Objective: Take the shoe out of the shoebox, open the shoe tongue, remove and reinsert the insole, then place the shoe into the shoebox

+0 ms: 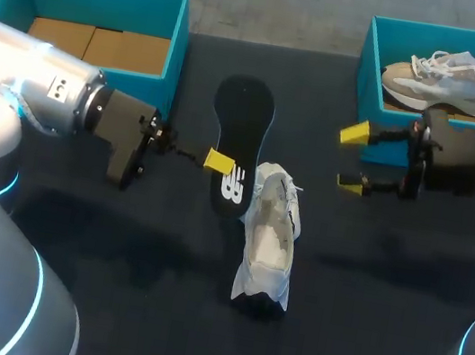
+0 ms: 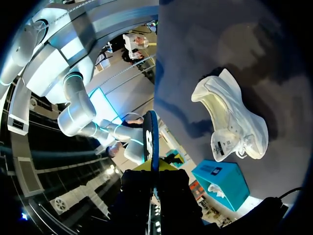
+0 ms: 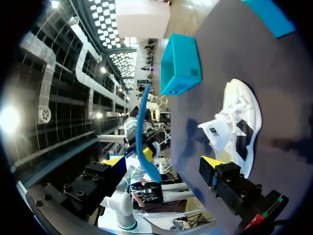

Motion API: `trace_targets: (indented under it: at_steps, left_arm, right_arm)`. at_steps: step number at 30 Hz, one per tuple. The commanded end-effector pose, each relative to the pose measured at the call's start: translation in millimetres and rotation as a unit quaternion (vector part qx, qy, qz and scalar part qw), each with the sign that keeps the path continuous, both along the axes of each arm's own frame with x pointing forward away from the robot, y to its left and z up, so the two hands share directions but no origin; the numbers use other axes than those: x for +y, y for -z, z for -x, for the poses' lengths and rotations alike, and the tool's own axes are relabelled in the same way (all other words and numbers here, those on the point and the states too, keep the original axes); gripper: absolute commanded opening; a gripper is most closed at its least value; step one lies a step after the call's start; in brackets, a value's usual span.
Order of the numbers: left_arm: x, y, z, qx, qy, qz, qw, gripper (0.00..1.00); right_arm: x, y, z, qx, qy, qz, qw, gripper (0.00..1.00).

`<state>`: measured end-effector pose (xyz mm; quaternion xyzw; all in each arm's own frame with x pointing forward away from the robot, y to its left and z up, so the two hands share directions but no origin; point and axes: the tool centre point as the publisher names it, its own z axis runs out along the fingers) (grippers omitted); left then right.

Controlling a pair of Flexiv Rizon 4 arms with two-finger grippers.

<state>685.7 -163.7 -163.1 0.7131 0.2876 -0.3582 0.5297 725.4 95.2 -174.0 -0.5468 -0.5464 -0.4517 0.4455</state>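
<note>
head view gives me the whole layout. the left claw (image 1: 219, 162) is clenched on the black insole (image 1: 243, 115), gripping it by one long edge near the logo end, so the insole faces the camera flat. the white shoe (image 1: 269, 238) lies on the dark table (image 1: 381, 302), just beside the insole's logo end and nearer to me, with its mouth gaping. neither claw touches it.

the right claw (image 1: 352, 159) hangs released, fingers wide apart and nothing between them. it sits in front of the right box (image 1: 374, 46), where a second shoe (image 1: 451, 75) rests. the left box (image 1: 169, 11) sits behind the left arm and shows only cardboard inside.

left wrist view adds what the head view hides. the insole runs edge-on out from between the dark fingers as a thin strip, lifted clear of the table, and the shoe lies off to one side of it, well apart from the claw.

right wrist view shows both yellow tips spread, the insole as a thin curved edge ahead, and the shoe ahead beside one fingertip.
</note>
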Motion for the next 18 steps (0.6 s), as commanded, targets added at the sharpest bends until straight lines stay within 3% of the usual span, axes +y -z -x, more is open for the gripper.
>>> trace_targets:
  at_steps: [1,8,18]
  left_arm:
    - [-1.5,1.5,-0.6,-0.002,0.000,0.002,1.000,0.00]
    - [-1.5,1.5,-0.6,-0.002,0.000,0.002,1.000,0.00]
    - [-1.5,1.5,-0.6,-0.002,0.000,0.002,1.000,0.00]
  right_arm:
    - [19.0,-7.2,-18.7,0.000,-0.009,0.001,1.000,1.00]
    - [33.7,-7.7,-36.0,0.004,-0.002,0.003,1.000,1.00]
    - [49.5,-15.9,-46.9,0.002,-0.002,0.002,1.000,1.00]
